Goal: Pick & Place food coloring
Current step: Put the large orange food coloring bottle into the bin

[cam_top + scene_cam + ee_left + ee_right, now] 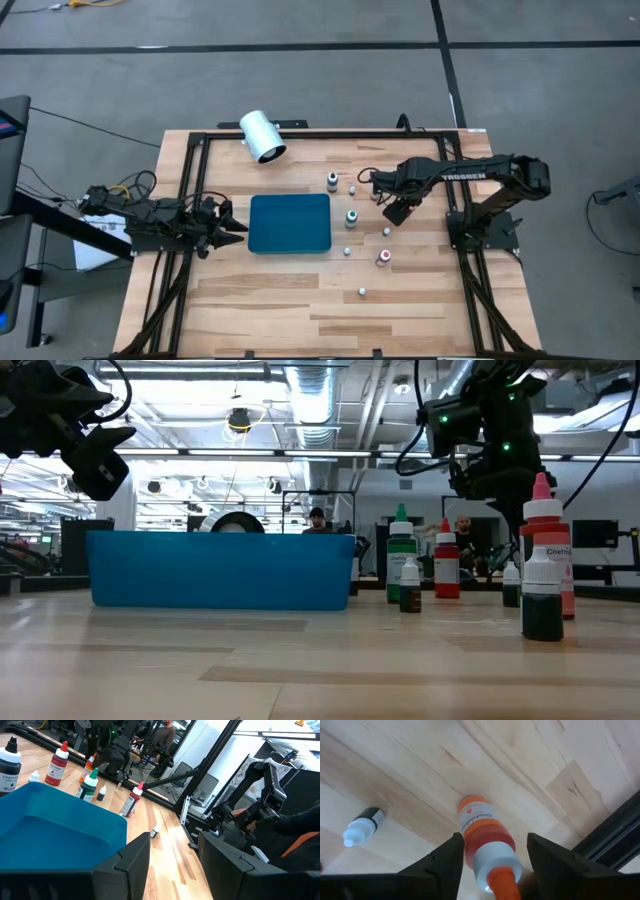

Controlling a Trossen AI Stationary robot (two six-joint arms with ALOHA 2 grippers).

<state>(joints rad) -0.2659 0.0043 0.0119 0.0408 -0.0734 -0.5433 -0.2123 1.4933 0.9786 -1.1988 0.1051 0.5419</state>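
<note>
Orange liquid fills the small bottle point(482, 832) that stands between the two dark fingers of the right claw point(492, 860) — a clear body with a printed label, a white collar and an orange dropper tip pointing up toward the wrist camera. The fingers stand apart on either side of it, and no contact with its sides can be made out. Just beside it on the pale wooden bench point(530, 765) stands a much smaller bottle point(364, 827) with a dark body and a whitish tip.

From above, the right claw point(397, 212) hangs over the right half of the bench point(270, 300), in the middle of the scattered food coloring. Other bottles stand upright around it: a dark-topped one point(332, 181) near the far side, a green-topped one point(351, 217) just right of the teal tray point(290, 223), a red one point(383, 257) nearer the front, and tiny whitish pieces point(362, 292) dotted between. All are outside the tray.

At bench height, the bottles look squat and translucent, with tapering nozzle caps — a green one point(401, 555), a red one point(446, 560) and, closest, a dark-filled bottle point(542, 595) with a white cap.

The left claw point(228, 228) waits at the tray's left edge, its fingers point(125, 867) apart and holding nothing. A white cylinder point(263, 136) lies at the far edge.
</note>
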